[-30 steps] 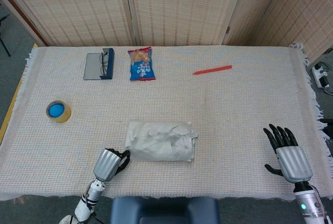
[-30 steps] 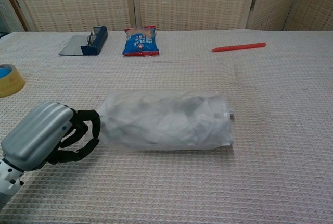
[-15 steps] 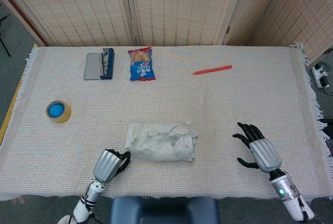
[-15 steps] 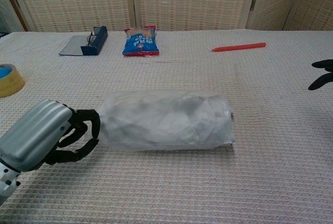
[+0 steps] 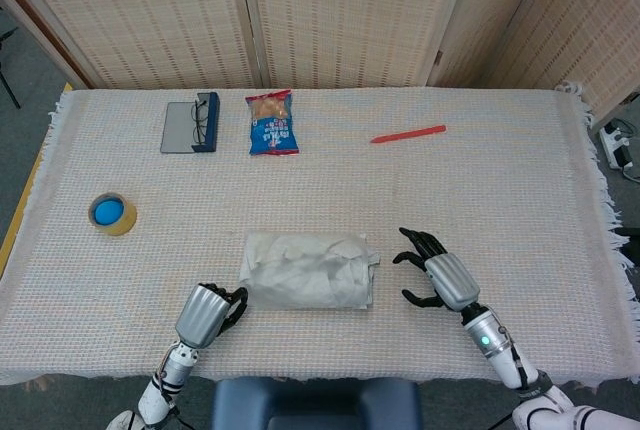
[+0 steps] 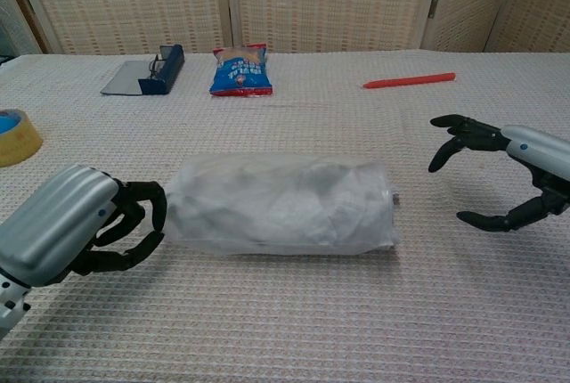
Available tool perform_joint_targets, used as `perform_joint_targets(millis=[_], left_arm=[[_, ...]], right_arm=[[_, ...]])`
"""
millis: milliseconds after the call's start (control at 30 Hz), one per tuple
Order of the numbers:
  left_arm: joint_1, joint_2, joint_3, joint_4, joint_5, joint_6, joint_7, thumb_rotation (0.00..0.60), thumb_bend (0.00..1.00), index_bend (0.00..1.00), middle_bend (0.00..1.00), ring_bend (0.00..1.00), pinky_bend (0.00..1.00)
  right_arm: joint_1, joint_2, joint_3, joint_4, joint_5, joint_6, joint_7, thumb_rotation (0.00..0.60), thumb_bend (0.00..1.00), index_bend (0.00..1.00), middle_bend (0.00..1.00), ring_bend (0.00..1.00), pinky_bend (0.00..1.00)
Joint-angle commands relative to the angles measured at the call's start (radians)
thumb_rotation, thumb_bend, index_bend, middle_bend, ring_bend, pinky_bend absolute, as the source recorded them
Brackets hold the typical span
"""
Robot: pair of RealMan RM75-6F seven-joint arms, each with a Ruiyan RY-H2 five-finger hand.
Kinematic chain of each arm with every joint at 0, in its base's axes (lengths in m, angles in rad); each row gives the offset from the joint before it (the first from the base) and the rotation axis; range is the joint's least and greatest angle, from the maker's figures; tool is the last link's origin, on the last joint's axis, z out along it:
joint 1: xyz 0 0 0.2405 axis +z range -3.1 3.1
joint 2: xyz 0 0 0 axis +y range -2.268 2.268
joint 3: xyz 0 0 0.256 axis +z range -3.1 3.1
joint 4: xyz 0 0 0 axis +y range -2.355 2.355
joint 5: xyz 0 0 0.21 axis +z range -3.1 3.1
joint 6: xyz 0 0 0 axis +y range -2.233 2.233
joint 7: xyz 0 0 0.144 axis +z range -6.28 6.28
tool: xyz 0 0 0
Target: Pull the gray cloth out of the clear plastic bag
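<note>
The clear plastic bag [image 5: 308,270] [image 6: 280,205] lies on its side in the near middle of the table. The gray cloth [image 6: 307,198] shows crumpled inside it. My left hand [image 5: 208,312] [image 6: 76,232] sits at the bag's left end, its curled fingers closed on that end. My right hand [image 5: 435,270] [image 6: 508,174] hovers just right of the bag's right end with fingers spread and nothing in it. A small gap separates it from the bag.
A blue-centred tape roll [image 5: 112,213] [image 6: 13,136] lies at the left. At the back are a glasses case [image 5: 190,122] [image 6: 147,73], a blue snack packet [image 5: 272,122] [image 6: 240,69] and a red pen [image 5: 408,134] [image 6: 408,80]. A woven cloth covers the table.
My right hand has swept left from the table's right edge to just beside the bag's right end. The left hand and bag have hardly moved.
</note>
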Motion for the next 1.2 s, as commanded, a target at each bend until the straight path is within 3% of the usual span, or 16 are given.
perform_joint_targets(millis=[33,633,1200], left_arm=[[-0.001,0.001,0.0,-0.001,-0.002,-0.002,-0.001,0.6,0.64,0.71,1.0,1.0,1.0],[-0.004,0.002,-0.005,0.02,-0.018,-0.008,-0.029,0.6,0.64,0.71,1.0,1.0,1.0],[-0.01,-0.001,-0.013,0.019,-0.031,-0.011,-0.04,0.6,0.64,0.71,1.0,1.0,1.0]], right_arm=[[0.013,-0.034,0.007,0.035,0.022,-0.017,0.015,0.6,0.26,0.34,0.0,0.0,0.0],[0.084,-0.189,0.053,0.18,0.101,-0.071,-0.019,0.6,0.26,0.35,0.0,0.0,0.0],[0.142,-0.263,0.077,0.225,0.141,-0.109,-0.061,0.6,0.28,0.39,0.0,0.0,0.0]])
